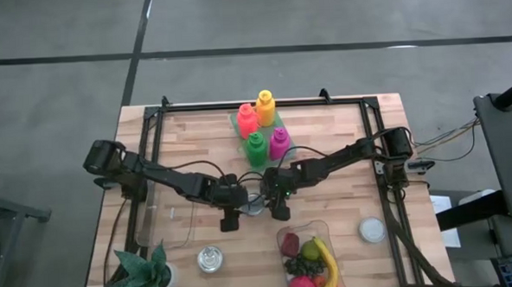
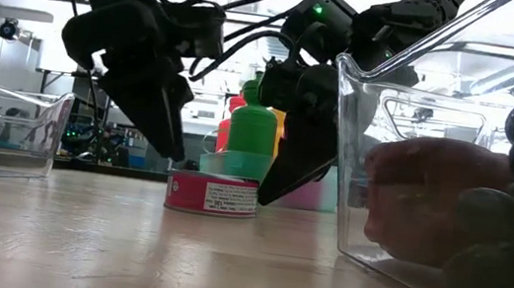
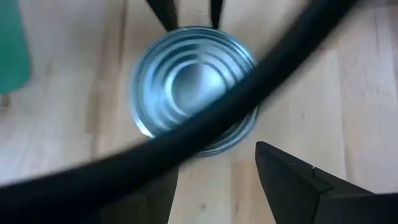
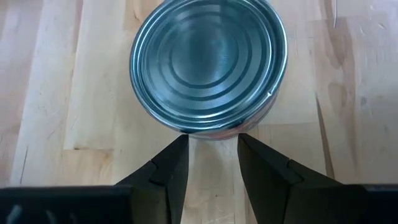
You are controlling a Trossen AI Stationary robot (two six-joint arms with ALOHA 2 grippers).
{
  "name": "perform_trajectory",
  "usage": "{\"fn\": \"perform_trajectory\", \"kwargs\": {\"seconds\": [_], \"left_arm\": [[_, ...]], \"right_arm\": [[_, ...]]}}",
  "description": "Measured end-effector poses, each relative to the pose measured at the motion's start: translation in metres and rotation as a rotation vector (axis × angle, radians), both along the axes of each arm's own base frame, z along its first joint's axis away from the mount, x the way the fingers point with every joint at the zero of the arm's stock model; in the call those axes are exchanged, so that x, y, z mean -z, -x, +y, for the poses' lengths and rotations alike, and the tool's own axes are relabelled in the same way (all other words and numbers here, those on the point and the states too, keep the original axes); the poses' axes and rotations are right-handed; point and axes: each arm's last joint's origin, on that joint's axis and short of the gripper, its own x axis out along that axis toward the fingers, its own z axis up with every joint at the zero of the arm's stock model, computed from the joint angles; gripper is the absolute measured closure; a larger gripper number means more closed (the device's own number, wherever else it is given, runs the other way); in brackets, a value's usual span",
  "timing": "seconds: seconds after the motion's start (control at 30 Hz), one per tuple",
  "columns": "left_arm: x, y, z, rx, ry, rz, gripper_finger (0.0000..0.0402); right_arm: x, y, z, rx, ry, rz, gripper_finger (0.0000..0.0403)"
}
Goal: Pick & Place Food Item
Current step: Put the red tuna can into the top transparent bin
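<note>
A low tin can with a red label [image 2: 212,196] stands upright on the wooden table, near its middle [image 1: 255,205]. Its ribbed silver top shows in both wrist views [image 4: 208,62] [image 3: 186,81]. My left gripper [image 1: 231,219] is open; it slants down just to the can's left and near side [image 2: 170,143], with the can ahead of its fingers [image 3: 214,168]. My right gripper [image 1: 279,210] comes in from the can's right. Its fingers are a narrow gap apart with nothing between them [image 4: 212,144], and their tips are at the can's rim. My right gripper slants down from the table's right, with its fingertips [image 4: 181,142] at the lower side wall of the can [image 4: 211,132]. I cannot tell whether they touch it. The can stands flat on the table.
A clear tub of fruit [image 1: 305,238] stands near the front edge, right of the can, its wall close in the low view [image 2: 355,157]. Several coloured bottles [image 1: 262,126] stand behind. A clear bin [image 1: 168,221], a second can [image 1: 211,260], a plant [image 1: 145,269] and a white lid [image 1: 372,231] stand around.
</note>
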Motion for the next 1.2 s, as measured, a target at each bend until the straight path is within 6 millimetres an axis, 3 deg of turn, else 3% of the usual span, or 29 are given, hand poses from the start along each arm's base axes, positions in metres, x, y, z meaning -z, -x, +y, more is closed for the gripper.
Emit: {"fn": "perform_trajectory", "kwargs": {"seconds": [0.23,1.2], "left_arm": [[0.0095,-0.0026,-0.0034,0.011,0.008,-0.005,0.0188],[0.0110,-0.0011,-0.0029,0.007,-0.004,0.009,0.0188]], "right_arm": [[0.0004,0.0005,0.0003,-0.002,-0.003,0.003,0.0269],[-0.0055,-0.0057,0.0007,0.004,-0.009,-0.032,0.0269]]}}
